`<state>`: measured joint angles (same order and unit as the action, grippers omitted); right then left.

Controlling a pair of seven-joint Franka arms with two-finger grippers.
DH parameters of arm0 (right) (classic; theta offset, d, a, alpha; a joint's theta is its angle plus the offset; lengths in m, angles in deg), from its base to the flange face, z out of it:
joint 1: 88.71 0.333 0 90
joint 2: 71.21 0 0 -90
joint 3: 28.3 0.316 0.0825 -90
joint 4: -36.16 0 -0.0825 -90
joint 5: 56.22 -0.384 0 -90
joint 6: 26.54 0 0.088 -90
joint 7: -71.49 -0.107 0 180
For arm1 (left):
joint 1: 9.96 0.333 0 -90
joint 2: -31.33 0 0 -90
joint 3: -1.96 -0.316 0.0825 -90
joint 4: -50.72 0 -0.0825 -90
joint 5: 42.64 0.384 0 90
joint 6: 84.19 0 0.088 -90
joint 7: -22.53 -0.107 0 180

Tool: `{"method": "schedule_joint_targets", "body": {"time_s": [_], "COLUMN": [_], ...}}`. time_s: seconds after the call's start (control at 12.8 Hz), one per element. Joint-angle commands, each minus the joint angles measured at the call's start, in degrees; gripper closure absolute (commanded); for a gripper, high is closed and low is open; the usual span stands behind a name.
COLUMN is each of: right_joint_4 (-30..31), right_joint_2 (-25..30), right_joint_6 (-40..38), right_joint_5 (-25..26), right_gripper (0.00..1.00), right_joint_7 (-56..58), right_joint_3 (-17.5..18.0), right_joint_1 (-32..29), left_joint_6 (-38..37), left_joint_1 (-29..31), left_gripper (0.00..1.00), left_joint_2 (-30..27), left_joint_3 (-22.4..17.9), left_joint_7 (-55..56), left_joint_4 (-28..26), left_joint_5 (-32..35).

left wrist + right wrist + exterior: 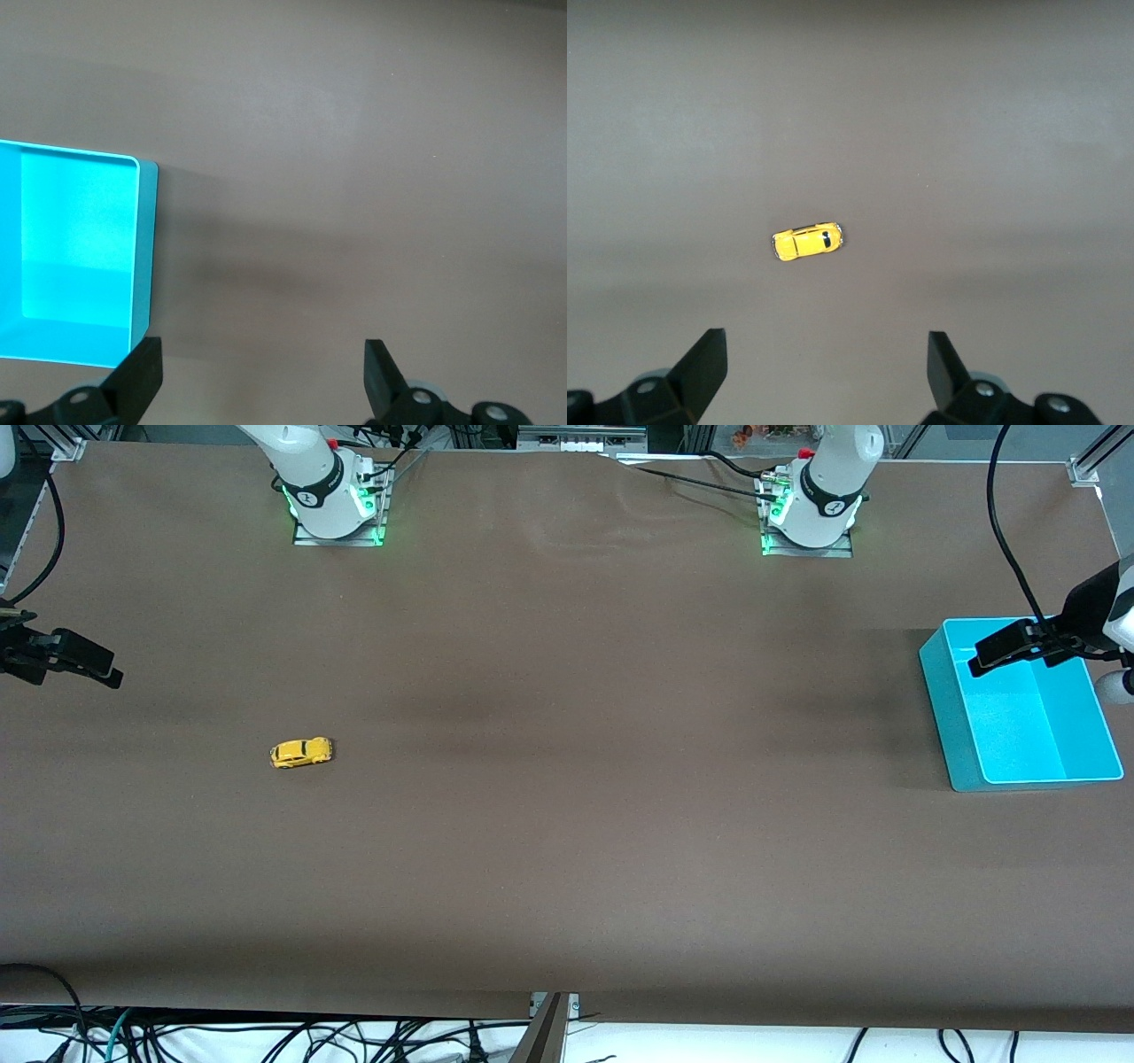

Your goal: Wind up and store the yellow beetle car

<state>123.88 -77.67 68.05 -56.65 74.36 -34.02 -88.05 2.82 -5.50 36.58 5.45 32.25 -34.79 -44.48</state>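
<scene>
Bright yellow on the yellow beetle car (301,753), with dark windows and black wheels; plain cyan all over the bin (961,717), paler inside; flat matte brown on the desk (567,850), no pattern; black on the left tool (261,381) and right tool (827,372); white arm bases, green-lit

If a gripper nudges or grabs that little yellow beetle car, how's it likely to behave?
The yellow beetle car sits on its wheels on bare tabletop, so a push along its length would probably roll it away. It looks tiny and rigid, likely light. Its rounded body may slip between fingers unless pinched across the flatter sides.
</scene>
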Motion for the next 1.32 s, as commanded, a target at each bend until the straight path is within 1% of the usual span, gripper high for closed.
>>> {"method": "schedule_joint_targets", "body": {"time_s": [0.0,0.16,0.62,0.78,0.86,1.01,1.09,1.25], "right_joint_4": [-0.09,-0.09,0.00,0.26,0.35,0.79,1.31,3.76], "right_joint_2": [-0.04,-0.04,-2.41,-2.76,-3.46,-4.78,-5.40,-5.84], "right_joint_6": [-0.11,0.24,-0.46,-2.99,-3.96,-3.97,-3.97,-2.40], "right_joint_5": [0.51,0.43,0.51,0.69,0.69,0.86,0.86,0.86], "right_gripper": [0.00,0.00,0.00,0.00,0.00,0.00,0.01,0.01], "right_joint_7": [0.03,-0.15,-0.32,0.11,2.81,15.17,18.63,25.83], "right_joint_3": [0.71,0.71,0.88,1.06,1.15,1.32,1.32,1.32], "right_joint_1": [-0.93,-0.93,-0.05,0.30,0.30,1.96,2.40,3.11], "left_joint_6": [-0.87,-0.87,-0.96,-0.96,-0.96,-0.96,-0.96,-0.96], "left_joint_1": [0.20,0.20,0.20,0.20,0.11,0.11,0.11,0.11], "left_gripper": [0.00,0.00,0.00,0.00,0.00,0.00,0.00,0.00], "left_joint_2": [-0.50,-0.50,-0.50,-0.50,-0.41,-0.41,-0.41,-0.41], "left_joint_3": [0.55,0.55,0.55,0.55,0.55,0.55,0.55,0.55], "left_joint_7": [-1.28,-1.28,-1.28,-1.28,-1.28,-1.28,-1.28,-1.28], "left_joint_4": [0.34,0.34,0.34,0.34,0.34,0.34,0.34,0.34], "left_joint_5": [1.48,1.48,1.48,1.48,1.48,1.48,1.48,1.48]}}
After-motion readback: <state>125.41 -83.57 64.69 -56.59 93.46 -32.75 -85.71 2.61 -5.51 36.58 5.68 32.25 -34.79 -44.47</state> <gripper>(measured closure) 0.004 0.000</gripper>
